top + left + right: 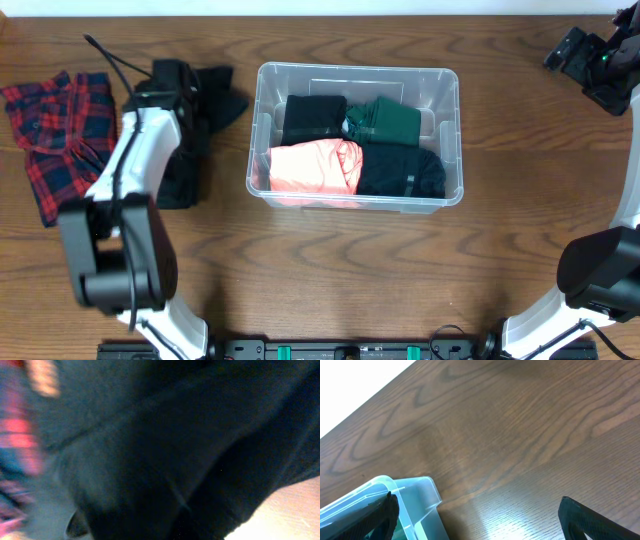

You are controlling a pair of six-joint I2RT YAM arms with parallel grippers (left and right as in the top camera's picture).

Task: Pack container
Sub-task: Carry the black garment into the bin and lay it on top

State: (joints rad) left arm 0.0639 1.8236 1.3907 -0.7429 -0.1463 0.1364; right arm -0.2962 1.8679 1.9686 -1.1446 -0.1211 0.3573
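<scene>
The clear plastic container (355,68) stands mid-table and holds folded clothes: a black piece (313,117), a green piece (385,118), a coral piece (312,168) and another black piece (400,172). Its corner shows in the right wrist view (415,495). My left gripper (185,85) is lifting a black garment (218,92) left of the container. In the left wrist view the black cloth (175,450) fills the blurred picture and hides the jaws. My right gripper (562,50) is open and empty over bare table at the far right (480,520).
A red plaid shirt (55,125) lies at the far left, next to the black garment, and shows blurred in the left wrist view (20,435). The wooden table (350,270) runs across the front.
</scene>
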